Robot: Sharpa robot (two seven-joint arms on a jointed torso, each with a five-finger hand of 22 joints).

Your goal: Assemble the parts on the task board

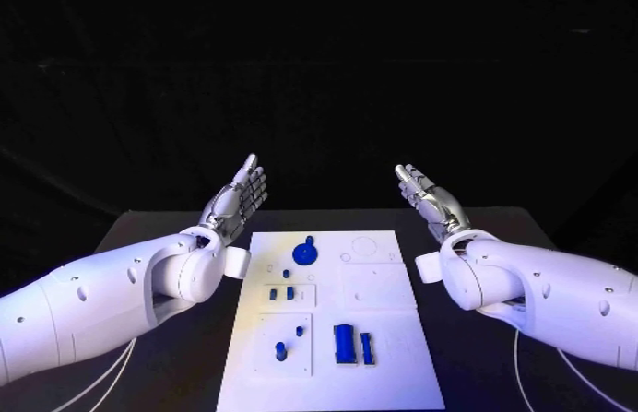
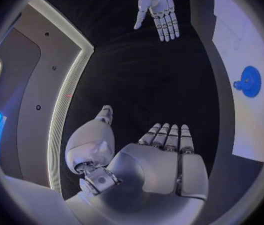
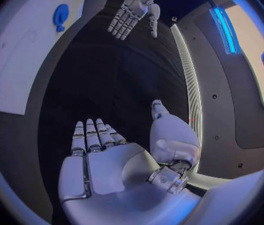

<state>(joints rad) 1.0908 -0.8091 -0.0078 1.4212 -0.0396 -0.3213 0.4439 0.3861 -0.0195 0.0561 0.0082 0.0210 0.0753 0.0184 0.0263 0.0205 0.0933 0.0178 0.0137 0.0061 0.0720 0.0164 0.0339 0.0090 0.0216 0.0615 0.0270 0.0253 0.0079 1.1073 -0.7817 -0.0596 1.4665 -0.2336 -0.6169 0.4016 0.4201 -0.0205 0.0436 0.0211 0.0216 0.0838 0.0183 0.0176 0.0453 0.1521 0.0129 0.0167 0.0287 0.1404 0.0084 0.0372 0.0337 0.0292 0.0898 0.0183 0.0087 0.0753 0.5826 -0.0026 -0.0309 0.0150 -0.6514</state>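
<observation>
Board [image 1: 385, 357] lies flat mid-table [image 1: 159, 237]. Left hand [image 1: 235, 198] raised past board's far left corner, fingers straight and spread, holding nothing. Right hand [image 1: 430, 198] raised past board's far right corner, likewise flat and empty, palm facing left hand. Both hands well apart from board.

Parts on board: round disc [image 1: 307, 252] at far end; small pegs [image 1: 282, 292] just nearer than disc; two bars [image 1: 352, 343] upright side by side at near end; small pieces [image 1: 283, 346] left of bars.
</observation>
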